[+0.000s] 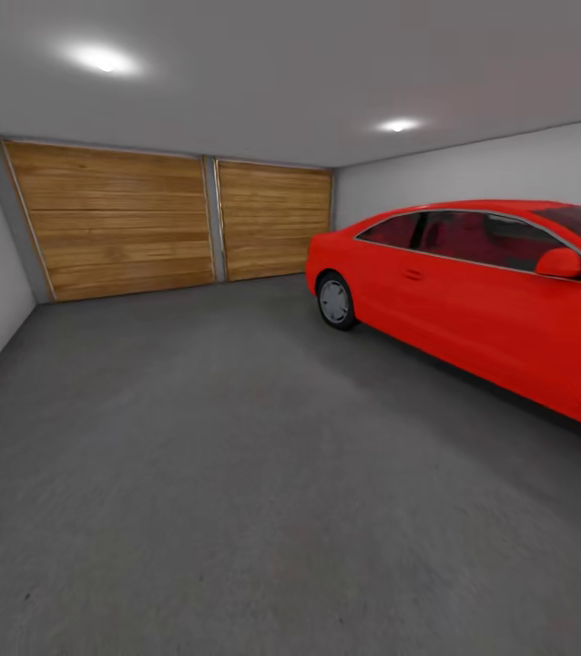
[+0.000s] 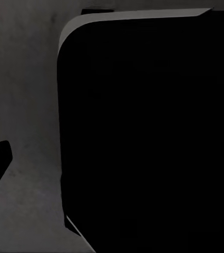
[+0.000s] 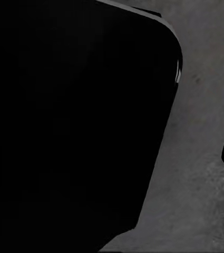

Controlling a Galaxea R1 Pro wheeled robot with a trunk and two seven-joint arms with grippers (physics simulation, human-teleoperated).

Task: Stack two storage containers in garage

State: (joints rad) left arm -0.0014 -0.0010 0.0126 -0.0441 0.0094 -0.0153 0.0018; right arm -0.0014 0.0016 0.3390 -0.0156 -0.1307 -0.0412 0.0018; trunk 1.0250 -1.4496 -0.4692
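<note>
Two round ceiling lights glow softly, the nearer one haloed on the white ceiling. The garage is evenly, mildly lit. The floor looks grainy and slightly smeared toward the lower edge of the head view. A faint shadow lies under the car. Wall lines bow near the picture's edges. Both wrist views are dim: a black unlit mass against murky grey concrete.
</note>
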